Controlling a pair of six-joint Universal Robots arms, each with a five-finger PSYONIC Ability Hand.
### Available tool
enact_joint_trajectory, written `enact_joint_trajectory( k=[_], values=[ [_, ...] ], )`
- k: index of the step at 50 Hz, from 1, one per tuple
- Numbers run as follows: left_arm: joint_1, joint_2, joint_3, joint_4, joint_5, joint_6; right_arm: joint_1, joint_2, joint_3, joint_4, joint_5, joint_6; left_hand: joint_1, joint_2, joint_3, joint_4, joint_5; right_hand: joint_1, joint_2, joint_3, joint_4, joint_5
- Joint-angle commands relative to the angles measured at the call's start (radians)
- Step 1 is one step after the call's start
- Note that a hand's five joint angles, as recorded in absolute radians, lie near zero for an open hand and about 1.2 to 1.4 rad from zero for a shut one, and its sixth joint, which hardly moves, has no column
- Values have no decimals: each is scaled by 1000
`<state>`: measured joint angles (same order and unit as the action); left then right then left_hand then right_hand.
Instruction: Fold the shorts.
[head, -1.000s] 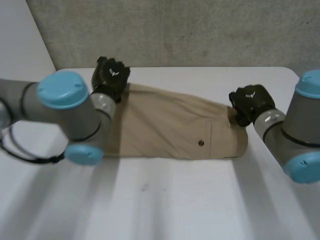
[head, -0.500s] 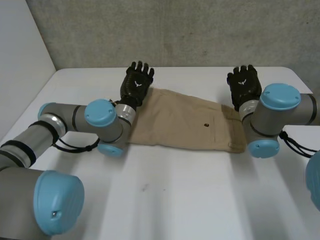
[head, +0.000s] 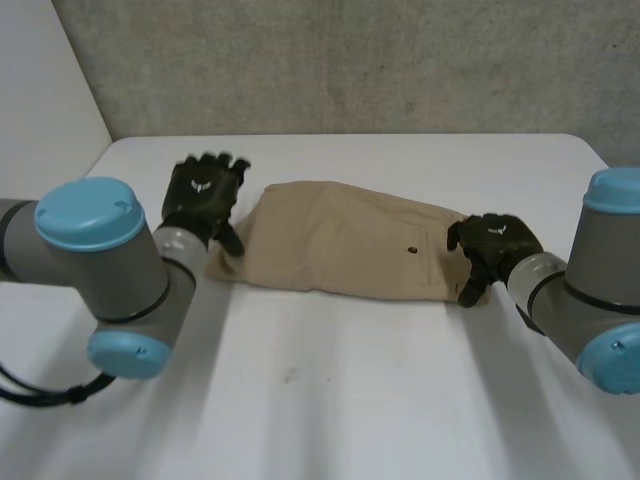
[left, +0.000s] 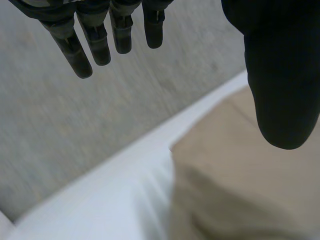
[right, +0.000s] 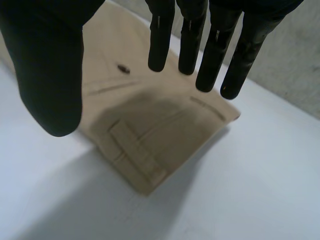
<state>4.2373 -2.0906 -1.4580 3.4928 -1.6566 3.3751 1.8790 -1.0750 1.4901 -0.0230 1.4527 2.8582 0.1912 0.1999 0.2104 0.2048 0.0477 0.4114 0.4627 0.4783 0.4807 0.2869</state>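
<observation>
The tan shorts (head: 345, 243) lie flat on the white table (head: 330, 400). The right hand (head: 490, 243) hangs just above the shorts' waistband end, fingers straight and apart from the thumb, gripping nothing. The left hand (head: 203, 193) hovers beside the shorts' opposite end, fingers likewise spread and empty

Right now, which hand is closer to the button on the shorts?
Right. The right hand is at the end of the shorts beside the button; the left hand is at the opposite end, well away from it.
</observation>
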Motion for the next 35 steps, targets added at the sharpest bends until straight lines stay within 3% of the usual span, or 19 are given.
enact_joint_trajectory(
  k=[1,5,10,21,30,35],
  values=[
    [7,21,-104,-55,3,-52,-15,118,-7,-117,-2,-7,-4,-13,-23,-18,-35,302,250,235,232,252],
    [19,20,-116,-55,5,-54,-17,178,-27,-159,5,-20,-7,-16,-26,-21,-38,404,353,337,335,354],
    [23,21,-116,-55,3,-54,-18,190,-36,-181,9,-48,-7,-16,-26,-21,-38,984,933,917,915,934],
    [23,61,-128,-60,-2,-54,-83,81,-21,-140,23,-137,-13,-22,-32,-26,-44,985,934,918,916,935],
    [47,155,-197,-55,5,-56,-161,-29,-98,-71,28,-535,-16,-25,-35,-29,-47,985,934,918,916,935],
    [50,173,-209,-55,5,-56,-65,-23,-181,-71,14,-582,-16,-25,-35,-29,-47,985,934,918,916,935]
  ],
)
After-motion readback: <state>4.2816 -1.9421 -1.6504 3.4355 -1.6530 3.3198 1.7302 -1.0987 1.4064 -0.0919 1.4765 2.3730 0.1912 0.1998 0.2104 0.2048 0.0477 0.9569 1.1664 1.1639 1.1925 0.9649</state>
